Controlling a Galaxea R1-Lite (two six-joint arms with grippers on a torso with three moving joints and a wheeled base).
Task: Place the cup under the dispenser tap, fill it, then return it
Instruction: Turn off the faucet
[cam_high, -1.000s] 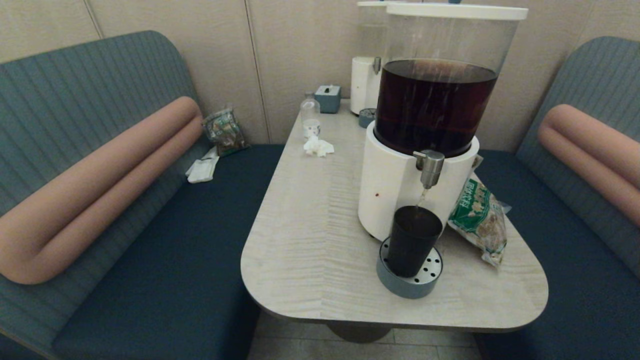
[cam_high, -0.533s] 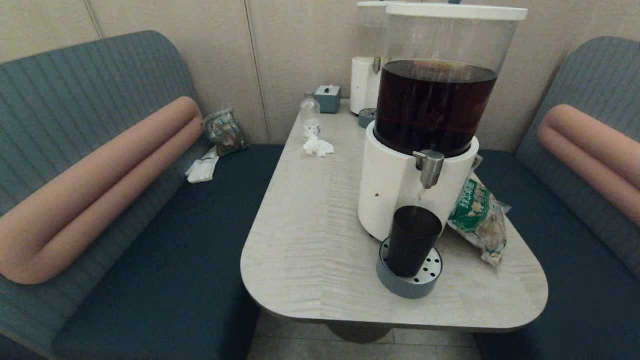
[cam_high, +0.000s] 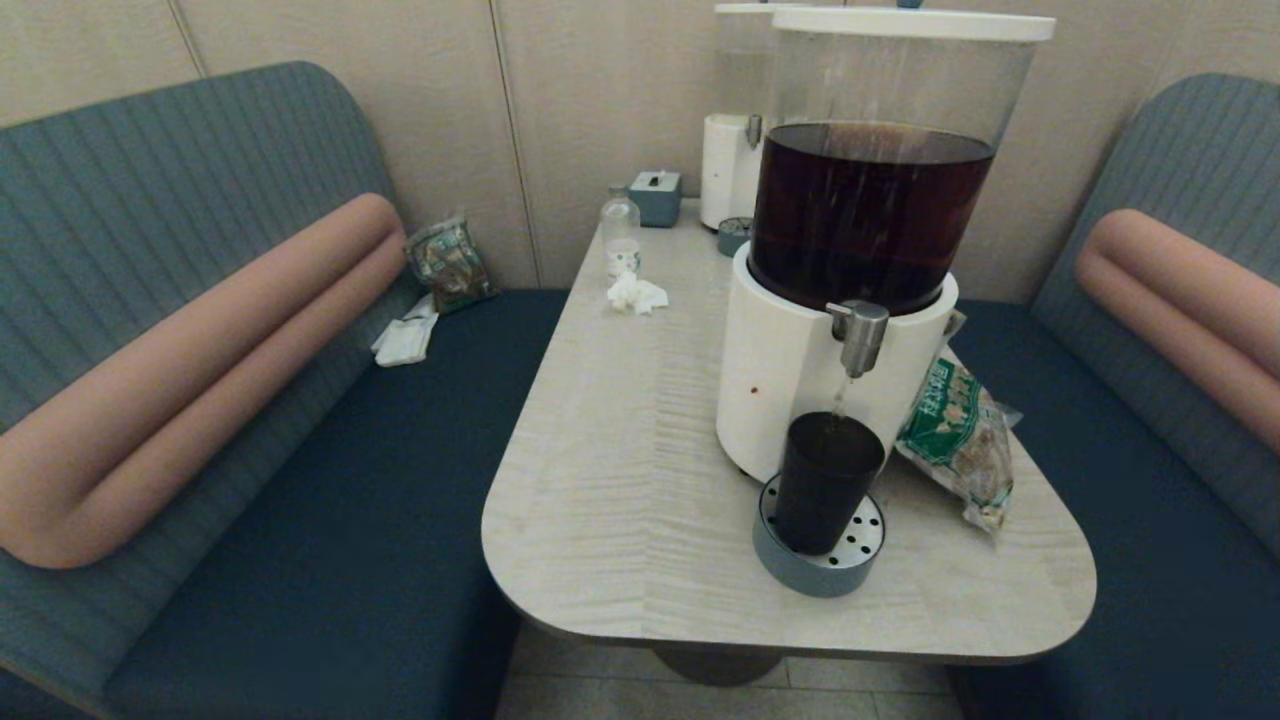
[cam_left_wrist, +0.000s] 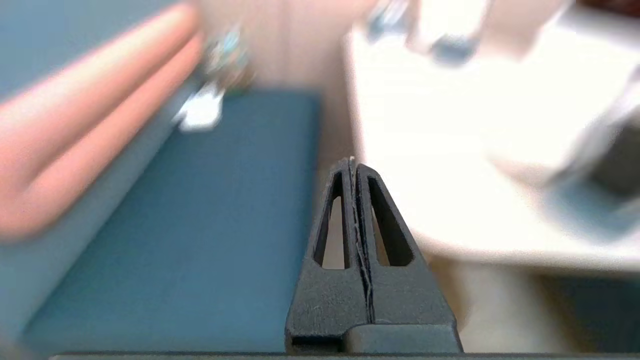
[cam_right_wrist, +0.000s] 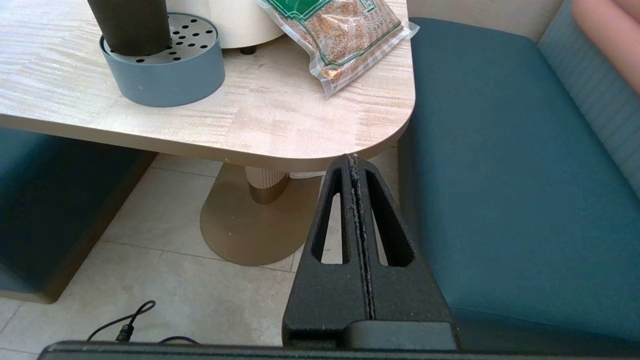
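Head view: cup (cam_high: 826, 482) upright on drip tray (cam_high: 790, 560) under dispenser tap (cam_high: 860, 335). Left tool (cam_left_wrist: 353, 167) and right tool (cam_right_wrist: 353, 165) clenched, empty, off counter (cam_high: 620, 450).

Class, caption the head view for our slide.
Black cup on the drip tray catches a thin stream from the dispenser tap.

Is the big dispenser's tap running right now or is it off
Running. A thin stream falls from the dispenser tap into the cup standing upright on the drip tray.
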